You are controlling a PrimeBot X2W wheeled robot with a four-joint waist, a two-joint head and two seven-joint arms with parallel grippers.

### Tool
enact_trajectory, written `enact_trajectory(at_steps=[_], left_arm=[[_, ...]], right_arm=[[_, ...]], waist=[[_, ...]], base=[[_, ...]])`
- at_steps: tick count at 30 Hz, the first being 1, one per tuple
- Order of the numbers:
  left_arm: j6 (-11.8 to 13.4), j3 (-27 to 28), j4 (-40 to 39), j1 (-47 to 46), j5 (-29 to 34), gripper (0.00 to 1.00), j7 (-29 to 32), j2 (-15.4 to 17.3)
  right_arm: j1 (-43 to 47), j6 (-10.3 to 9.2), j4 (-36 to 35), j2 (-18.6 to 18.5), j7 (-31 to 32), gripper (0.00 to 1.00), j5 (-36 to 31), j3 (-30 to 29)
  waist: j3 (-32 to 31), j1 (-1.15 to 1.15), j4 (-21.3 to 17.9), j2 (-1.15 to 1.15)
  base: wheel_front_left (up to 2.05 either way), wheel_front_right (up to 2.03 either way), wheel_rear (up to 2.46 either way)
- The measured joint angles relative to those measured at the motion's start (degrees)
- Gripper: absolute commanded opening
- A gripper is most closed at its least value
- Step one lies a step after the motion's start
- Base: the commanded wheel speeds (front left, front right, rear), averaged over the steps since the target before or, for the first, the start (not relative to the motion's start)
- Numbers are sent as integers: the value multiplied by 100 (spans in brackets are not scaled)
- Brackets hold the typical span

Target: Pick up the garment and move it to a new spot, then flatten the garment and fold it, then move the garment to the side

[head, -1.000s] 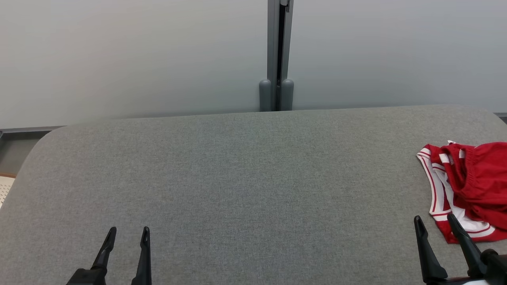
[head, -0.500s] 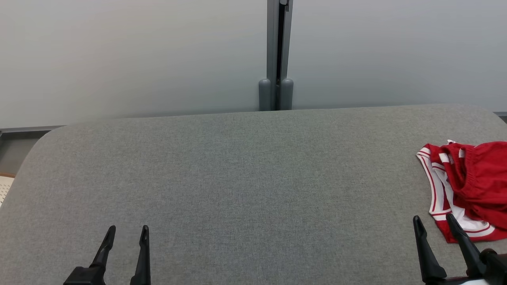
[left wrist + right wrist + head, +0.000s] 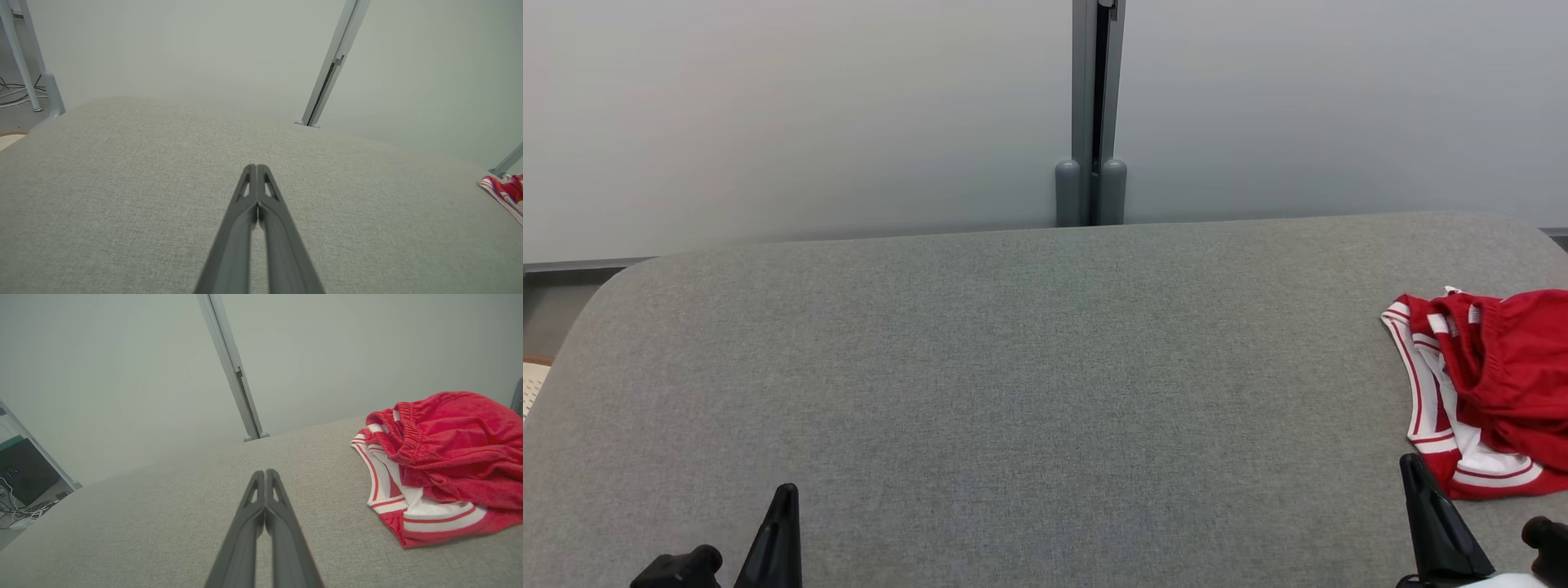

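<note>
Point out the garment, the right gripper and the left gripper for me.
garment (image 3: 453, 437): right wrist view, on the crumpled red fabric on top.
right gripper (image 3: 265, 473): right wrist view, where its shut tips meet.
left gripper (image 3: 256, 167): left wrist view, where its shut tips meet.

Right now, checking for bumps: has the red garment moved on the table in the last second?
No. The red garment keeps its spot against the grey post and table edge; the whole head view slid up slightly, so the camera moved.
</note>
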Motion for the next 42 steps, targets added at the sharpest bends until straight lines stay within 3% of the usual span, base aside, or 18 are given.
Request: enact_trajectory(at_steps=[17, 42], left_arm=[[-298, 311, 235, -374, -1612, 0, 354, -134], [-606, 691, 419, -773, -3353, 0, 765, -312]], right_arm=[[-415, -1, 387, 4, 94, 0, 1758, -65], [-868, -1, 809, 51, 242, 0, 3638, -199]], waist=[[40, 0, -21, 0], [95, 0, -50, 0]], base=[[0, 0, 0], [0, 0, 0]])
